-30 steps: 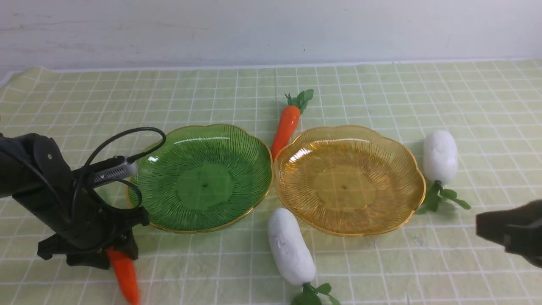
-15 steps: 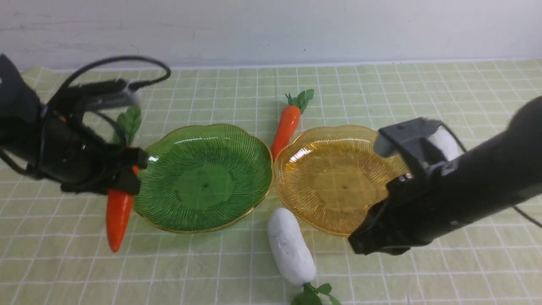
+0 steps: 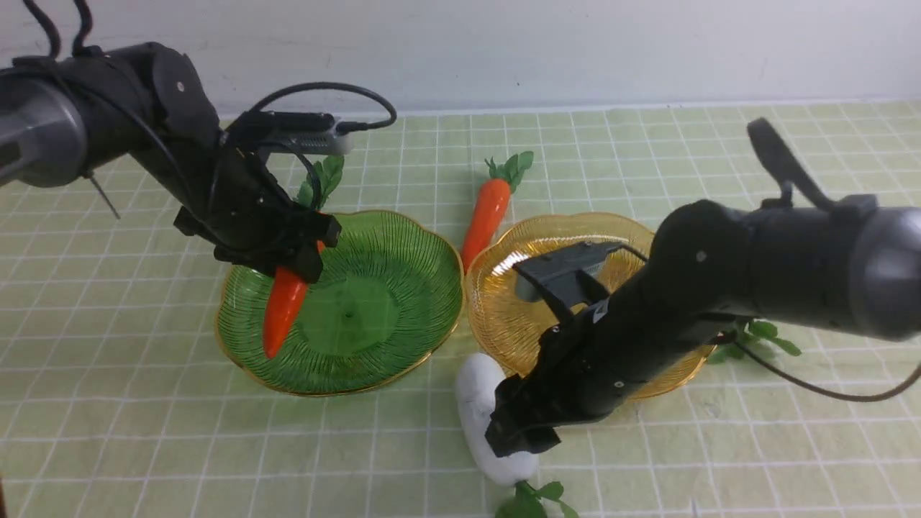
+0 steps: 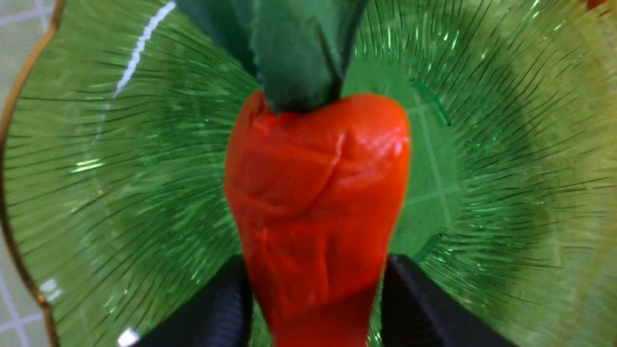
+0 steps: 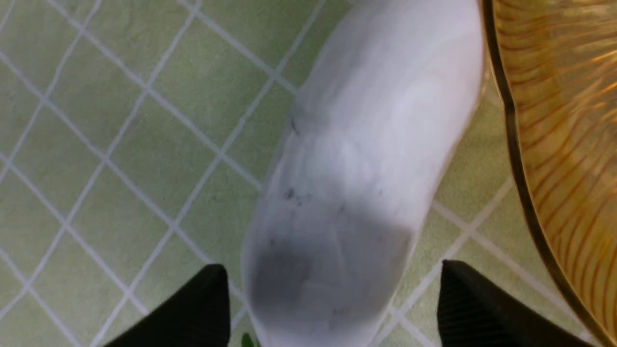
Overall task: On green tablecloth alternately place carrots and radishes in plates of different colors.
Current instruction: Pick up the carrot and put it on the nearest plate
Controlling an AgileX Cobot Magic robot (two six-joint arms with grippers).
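Observation:
My left gripper [image 3: 302, 262] is shut on an orange carrot [image 3: 283, 309] near its leafy top. The carrot hangs tilted over the green plate [image 3: 403, 237], its tip low above the plate's left side. In the left wrist view the black fingers [image 4: 226, 299] press both sides of the carrot [image 4: 313, 193]. My right gripper [image 3: 514, 440] is open and straddles a white radish [image 3: 475, 392] lying on the green tablecloth [image 3: 144, 432] in front of the amber plate [image 3: 504, 302]. Its fingertips [image 5: 207, 299] stand apart from the radish [image 5: 366, 144].
A second carrot [image 3: 486, 212] lies on the cloth behind the gap between the two plates. Green leaves [image 3: 755, 334] of another radish show right of the amber plate; my right arm hides its body. A white wall runs along the far edge.
My left gripper has lifted the carrot from the cloth and carried it right, over the green plate. My right arm has swung in from the right, down to the near radish, and its jaws have opened.

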